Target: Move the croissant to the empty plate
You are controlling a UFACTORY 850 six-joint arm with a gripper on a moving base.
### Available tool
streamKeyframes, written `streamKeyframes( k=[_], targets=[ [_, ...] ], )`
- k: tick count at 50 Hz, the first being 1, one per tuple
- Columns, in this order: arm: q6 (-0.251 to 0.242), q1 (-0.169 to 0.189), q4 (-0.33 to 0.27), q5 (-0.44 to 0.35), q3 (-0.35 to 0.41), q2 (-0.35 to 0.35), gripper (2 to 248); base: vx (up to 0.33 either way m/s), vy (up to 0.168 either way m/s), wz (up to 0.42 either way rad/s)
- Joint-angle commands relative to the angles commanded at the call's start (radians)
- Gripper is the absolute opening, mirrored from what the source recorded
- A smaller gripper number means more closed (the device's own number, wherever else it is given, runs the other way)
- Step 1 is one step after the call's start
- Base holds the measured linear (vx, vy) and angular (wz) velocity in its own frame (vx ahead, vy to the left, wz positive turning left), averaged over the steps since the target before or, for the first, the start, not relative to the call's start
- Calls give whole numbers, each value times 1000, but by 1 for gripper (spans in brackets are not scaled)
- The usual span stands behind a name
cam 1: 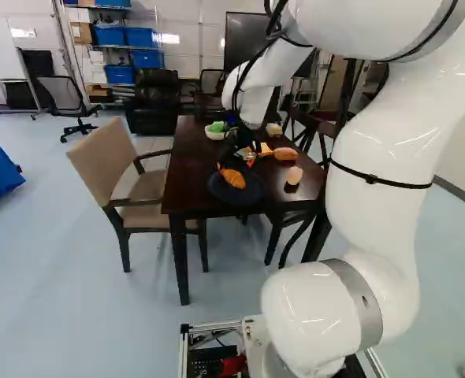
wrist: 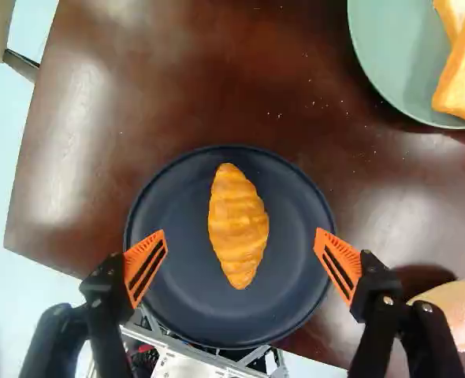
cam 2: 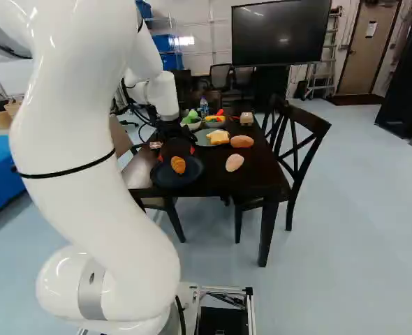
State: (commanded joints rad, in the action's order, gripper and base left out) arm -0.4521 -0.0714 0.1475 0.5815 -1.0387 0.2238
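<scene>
Croissant point(wrist: 239, 228) on the dark plate point(wrist: 197, 295), wide-spread gripper point(cam 2: 176, 153) over it.
Left of centre in the right base view, it lies below the orange pads point(wrist: 144, 264), touching neither; rightward, bread point(cam 2: 218, 137) on a green plate point(cam 2: 201, 139).

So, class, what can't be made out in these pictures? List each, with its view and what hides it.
- Wrist view: the underside of the croissant, hidden by its own upper side.
- Wrist view: the rest of the green plate and bread slices, cut off by the edge.
- Left base view: part of the black screen, behind the arm.
- Left base view: what the green things are, too small.
</scene>
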Motion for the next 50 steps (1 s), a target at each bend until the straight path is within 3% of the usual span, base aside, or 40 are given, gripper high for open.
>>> streamKeyframes(
  k=[24,50],
  targets=[
    [0,0,0,6,9,-49,247,0,0,0],
    [0,5,0,100,-24,-92,247,0,0,0]
  ],
)
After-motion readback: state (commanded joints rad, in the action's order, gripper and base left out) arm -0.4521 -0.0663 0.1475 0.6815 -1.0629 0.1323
